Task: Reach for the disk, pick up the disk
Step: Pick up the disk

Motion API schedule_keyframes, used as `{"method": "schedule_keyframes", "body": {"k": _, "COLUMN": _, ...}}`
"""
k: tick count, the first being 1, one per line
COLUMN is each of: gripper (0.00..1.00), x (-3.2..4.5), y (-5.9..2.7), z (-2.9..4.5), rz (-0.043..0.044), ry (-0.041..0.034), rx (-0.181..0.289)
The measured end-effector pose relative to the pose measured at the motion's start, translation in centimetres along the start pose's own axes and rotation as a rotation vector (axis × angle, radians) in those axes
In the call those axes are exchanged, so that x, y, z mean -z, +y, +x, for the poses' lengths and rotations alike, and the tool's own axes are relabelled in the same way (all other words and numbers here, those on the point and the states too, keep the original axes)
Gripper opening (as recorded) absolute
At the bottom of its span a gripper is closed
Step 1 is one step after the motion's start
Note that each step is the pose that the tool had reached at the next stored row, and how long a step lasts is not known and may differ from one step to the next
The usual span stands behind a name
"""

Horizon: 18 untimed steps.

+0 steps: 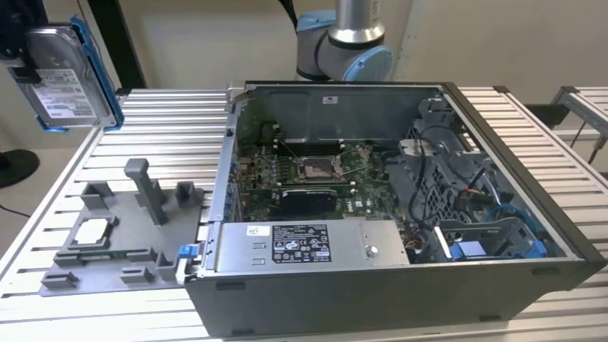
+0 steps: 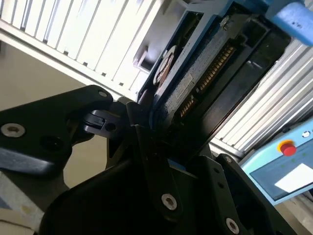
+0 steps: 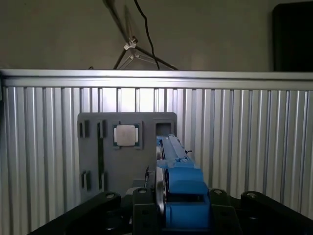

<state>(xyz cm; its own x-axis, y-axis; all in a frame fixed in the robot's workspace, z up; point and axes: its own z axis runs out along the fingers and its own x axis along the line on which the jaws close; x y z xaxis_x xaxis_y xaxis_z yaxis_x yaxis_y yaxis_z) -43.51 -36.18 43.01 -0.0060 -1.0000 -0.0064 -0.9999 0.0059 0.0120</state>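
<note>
The disk (image 1: 65,78), a silver-grey hard drive with a white label and a blue bracket, hangs upright high above the table at the exterior view's far left. My gripper (image 1: 21,63) is shut on it, with black gripper parts showing at the drive's upper left edge. In the first wrist view the disk (image 3: 178,183) is edge-on between the black fingers (image 3: 143,208), above the grey fixture plate (image 3: 93,161). In the second wrist view the disk (image 2: 195,73) runs away from the gripper (image 2: 154,122), its connector edge and blue bracket showing.
An open computer case (image 1: 494,285) stands on the slatted metal table (image 1: 152,121), with a long grey power-supply box (image 1: 304,246) at its front. The grey fixture plate (image 1: 105,249) with upright posts carries a small white-topped chip (image 3: 126,135). The arm's base (image 1: 344,43) stands behind the case.
</note>
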Motion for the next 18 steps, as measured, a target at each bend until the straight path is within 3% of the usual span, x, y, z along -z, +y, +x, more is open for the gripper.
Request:
{"method": "schedule_keyframes", "body": {"k": 9, "gripper": 0.00, "x": 4.08, "y": 0.05, "z": -0.03, "rz": 0.0000, "ry": 0.0000, "rx": 0.000}}
{"method": "schedule_keyframes", "body": {"k": 18, "gripper": 0.00, "x": 6.74, "y": 0.08, "z": -0.04, "rz": -0.0002, "ry": 0.0001, "rx": 0.000}}
